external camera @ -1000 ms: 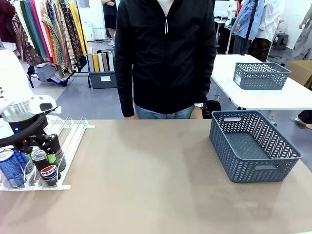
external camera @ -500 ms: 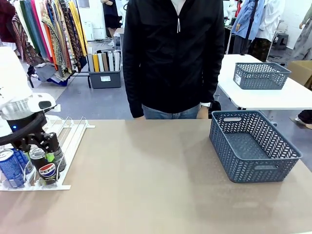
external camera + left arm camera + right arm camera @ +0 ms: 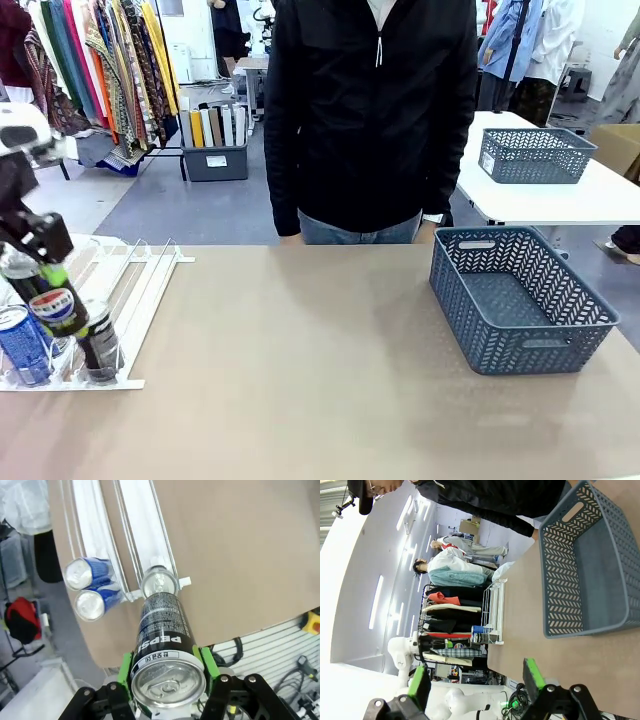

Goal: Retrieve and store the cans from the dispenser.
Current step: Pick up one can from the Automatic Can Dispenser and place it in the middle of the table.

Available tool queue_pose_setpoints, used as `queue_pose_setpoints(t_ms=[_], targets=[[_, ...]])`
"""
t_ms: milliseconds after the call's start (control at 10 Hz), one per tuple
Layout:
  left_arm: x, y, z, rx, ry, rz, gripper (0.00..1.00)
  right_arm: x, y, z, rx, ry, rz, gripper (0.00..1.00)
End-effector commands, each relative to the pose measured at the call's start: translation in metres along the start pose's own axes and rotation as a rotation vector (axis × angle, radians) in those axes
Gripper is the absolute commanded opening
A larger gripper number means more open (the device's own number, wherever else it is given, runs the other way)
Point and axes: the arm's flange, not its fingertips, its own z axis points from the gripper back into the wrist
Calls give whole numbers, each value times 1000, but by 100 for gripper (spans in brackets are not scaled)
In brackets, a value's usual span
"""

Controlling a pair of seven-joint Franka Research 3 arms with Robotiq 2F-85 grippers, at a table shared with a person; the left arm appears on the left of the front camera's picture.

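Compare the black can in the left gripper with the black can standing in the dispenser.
The held can is clamped in the left gripper, raised above the dispenser; the other black can stands in its lane. The held can tilts; the other is upright. Both are slim, black, silver-topped.

Robot and partner, up close: the left gripper [image 3: 167, 672] is black, its fingers [image 3: 207, 662] faced with bright green pads and hinged on black link bars with round silver pivot pins. The right gripper [image 3: 476, 680] has the same black links and green-padded fingers [image 3: 532, 675]. The left arm [image 3: 22, 125] has a smooth, rounded white shell. The person [image 3: 375, 60] wears a long-sleeved black zip-front jacket [image 3: 330, 130] over blue jeans [image 3: 360, 232].
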Motion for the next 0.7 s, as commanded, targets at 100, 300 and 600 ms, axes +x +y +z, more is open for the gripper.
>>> queue_pose_setpoints(t_ms=[100,300,600], targets=[[-13,19,29,6,-106,77,0,1,1,2,11,1,20,100],[-17,32,36,-36,-115,116,0,1,1,2,11,1,20,100],[-18,27,36,-14,-102,83,0,1,1,2,11,1,20,100]])
